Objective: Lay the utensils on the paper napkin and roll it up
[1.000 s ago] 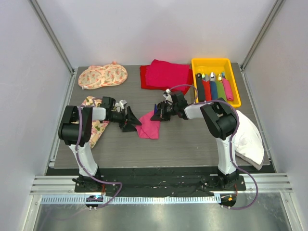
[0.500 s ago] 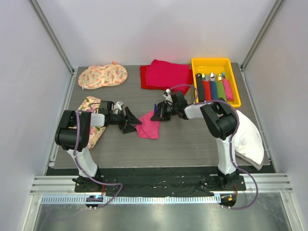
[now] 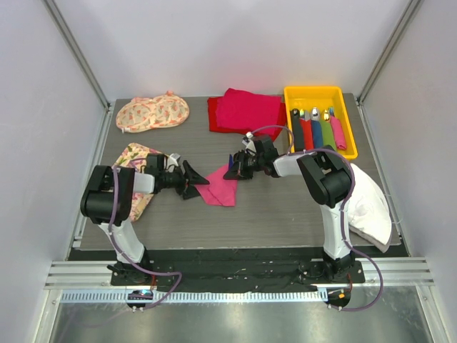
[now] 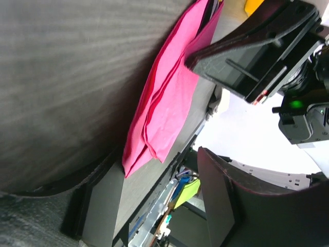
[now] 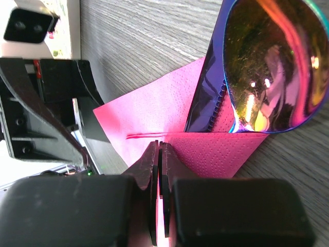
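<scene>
The pink paper napkin [image 3: 220,187] lies mid-table, partly folded over. My right gripper [image 3: 232,172] is shut on its folded upper edge; in the right wrist view the jaws [image 5: 159,154] pinch the napkin [image 5: 154,110]. A spoon [image 5: 272,67] with a shiny iridescent head lies beside a blue-purple knife on the napkin, its handle under the fold. My left gripper [image 3: 191,179] is open and empty at the napkin's left edge, one finger [image 4: 247,206] standing above the table, with the napkin [image 4: 169,103] ahead of it. More utensils [image 3: 314,128] lie in the yellow tray [image 3: 314,92].
A red-magenta cloth pile [image 3: 246,111] lies at the back centre. Floral mats lie at the back left [image 3: 152,113] and under the left arm [image 3: 139,193]. A white cloth [image 3: 368,204] lies at the right edge, beside the right arm.
My left arm's wrist has turned, its open gripper staying at the napkin's left edge. The napkin's left side lies a little flatter. The right gripper has not moved.
</scene>
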